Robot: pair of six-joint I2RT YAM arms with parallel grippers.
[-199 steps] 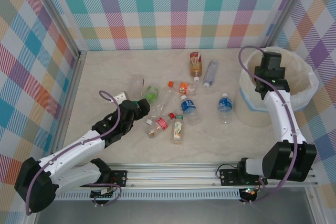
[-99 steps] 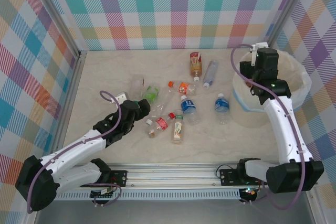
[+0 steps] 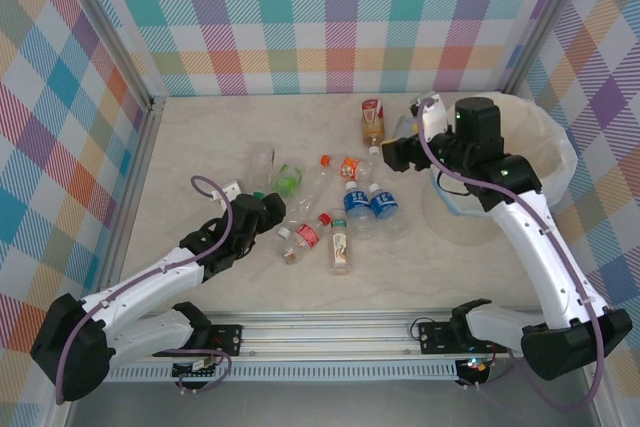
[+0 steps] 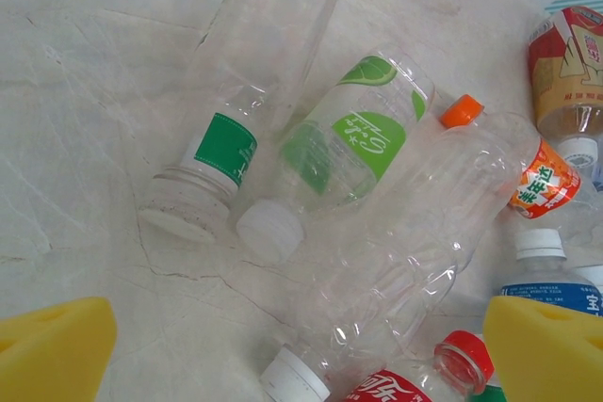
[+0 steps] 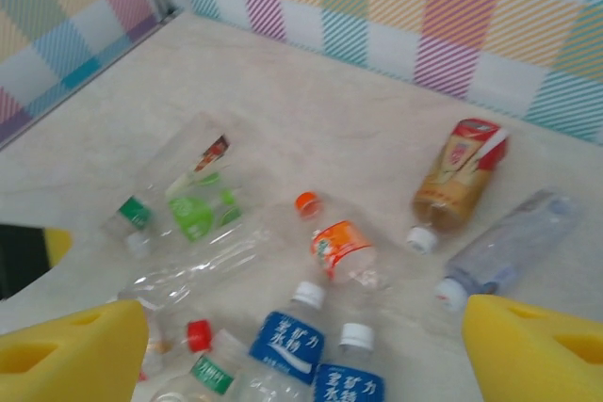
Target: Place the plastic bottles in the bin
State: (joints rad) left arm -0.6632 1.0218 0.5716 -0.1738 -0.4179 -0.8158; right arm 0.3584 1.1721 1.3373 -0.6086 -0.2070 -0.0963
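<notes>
Left hand (image 4: pixel 300 350): I am reading it as spread fully wide and gripping nothing, hanging low over the green-labelled bottle (image 4: pixel 350 143) at centre frame. Right hand (image 5: pixel 301 350): its pads are standing wide apart too, empty, looking down on the plastic bottles (image 3: pixel 340 242) lying scattered mid-tabletop (image 3: pixel 200 137). The bin (image 3: pixel 480 227) is sitting at the right of the top view, partly behind the right arm.
</notes>
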